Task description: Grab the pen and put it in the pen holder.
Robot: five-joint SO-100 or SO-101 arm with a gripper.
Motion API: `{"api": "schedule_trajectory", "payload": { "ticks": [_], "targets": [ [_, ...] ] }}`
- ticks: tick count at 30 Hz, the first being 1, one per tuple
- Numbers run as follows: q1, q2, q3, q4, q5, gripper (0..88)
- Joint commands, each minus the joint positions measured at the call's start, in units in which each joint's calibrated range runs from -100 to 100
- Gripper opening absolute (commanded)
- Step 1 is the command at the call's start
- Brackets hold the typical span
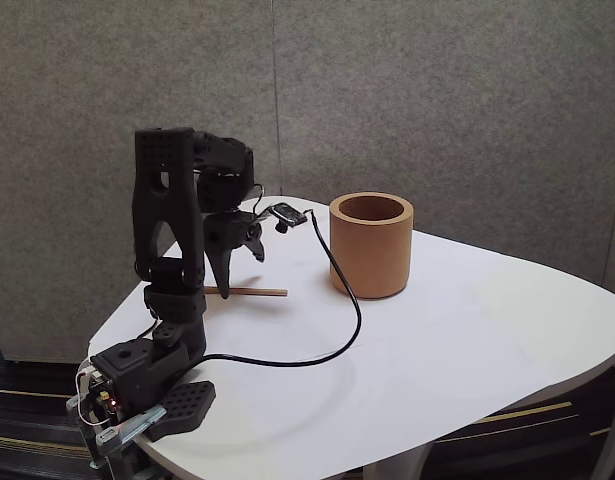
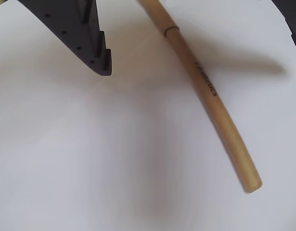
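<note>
- A grey felt-like wall stands behind a rounded white table (image 1: 467, 340), and the black arm is clamped at the table's near-left corner, where it can reach most of the top.
- In the fixed view the arm folds forward and down, so its gripper (image 1: 225, 283) points at the table right over the pen (image 1: 249, 292).
- The pen lies flat on the white top, well apart from the pen holder (image 1: 372, 245), which stands upright further right with its open mouth upward, ready to take something dropped in.
- A black cable (image 1: 342, 300) loops across the table between pen and pen holder; I judge it could snag a carried pen if the path runs low.
- From this side I can tell that the jaws stand wide apart.
- In the wrist view one dark finger (image 2: 92, 45) comes in from the top left and the pen (image 2: 210, 96) runs slantwise to its right, not touching it.
- The finger and the pen are separated by bare table, and a dark edge shows at the far right, so the jaws look apart and hold nothing.
- The pen seems to lie between the fingers, which suits a closing pinch as the next move.
</note>
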Motion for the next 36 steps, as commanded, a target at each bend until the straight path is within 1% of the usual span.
{"api": "schedule_trajectory", "payload": {
  "ticks": [1,6,10,15,22,23,24,26,28,30,31,32,33,36],
  "targets": [
    [0.1,-0.4,-2.6,-0.2,-0.2,57.6],
    [0.3,0.3,-1.9,-0.2,-0.3,57.5],
    [0.2,4.4,-2.8,-0.2,-0.3,57.5],
    [-0.2,9.0,-7.4,-0.1,-0.3,57.5],
    [-0.2,9.7,-8.0,-0.1,-0.3,57.3],
    [-0.2,9.7,-7.9,-0.1,-0.3,56.1],
    [-0.2,9.7,-7.9,0.0,-0.3,53.1],
    [-0.2,9.7,-7.9,0.0,-0.3,41.4],
    [-0.5,9.7,-7.9,0.0,-0.3,23.6],
    [-0.5,9.8,-7.9,0.0,-0.3,2.7],
    [-0.5,9.8,-7.9,-0.1,-0.3,0.0],
    [-0.6,9.8,-7.8,-0.1,-0.3,2.1],
    [-0.8,9.8,-7.8,-0.1,-0.3,0.8],
    [-0.9,9.8,-7.7,0.0,-0.3,0.5]
  ]
}}
